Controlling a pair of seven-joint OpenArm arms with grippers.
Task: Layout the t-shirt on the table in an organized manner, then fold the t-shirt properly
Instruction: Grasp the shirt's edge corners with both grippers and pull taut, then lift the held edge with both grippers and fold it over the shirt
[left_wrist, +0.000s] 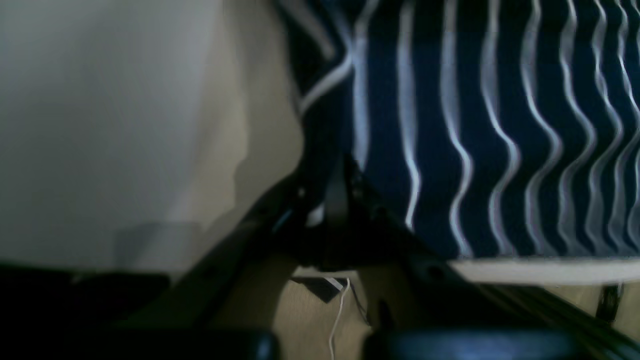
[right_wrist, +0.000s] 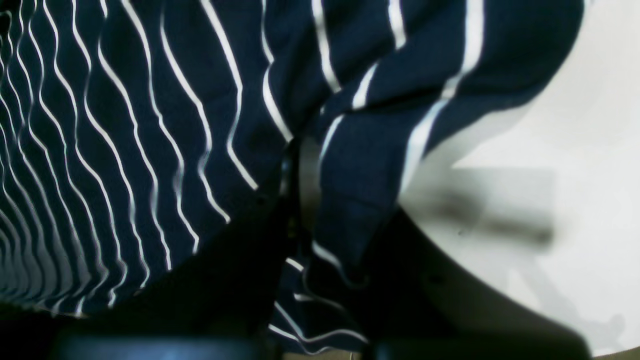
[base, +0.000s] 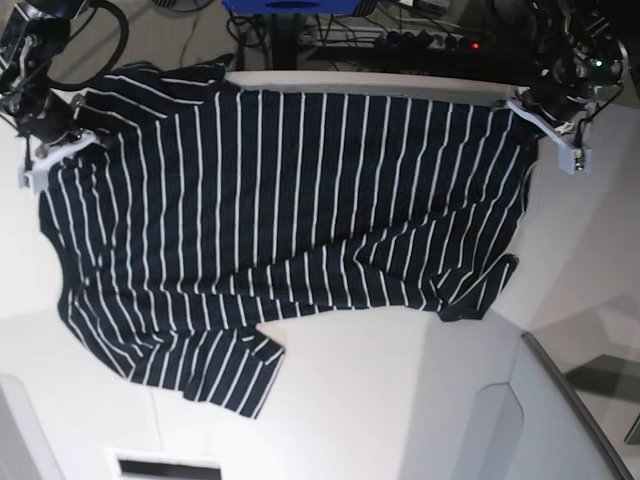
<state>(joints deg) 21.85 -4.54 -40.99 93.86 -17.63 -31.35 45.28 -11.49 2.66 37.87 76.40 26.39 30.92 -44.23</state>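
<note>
Since nothing is folded yet, layout stage: unfinished.
Near hem: the t-shirt (base: 290, 230) lies rumpled on the table (base: 400, 400), one sleeve flap toward the front.
Middle: body mostly spread, wrinkles remaining.
Far edge: left gripper (left_wrist: 337, 200) and right gripper (right_wrist: 295, 210) each clamped on a far corner of the cloth.
Left to do: smoothing, then every fold.

T-shirt (base: 280, 220) spread on table (base: 400, 400), far half; pincers at far corners.
</note>
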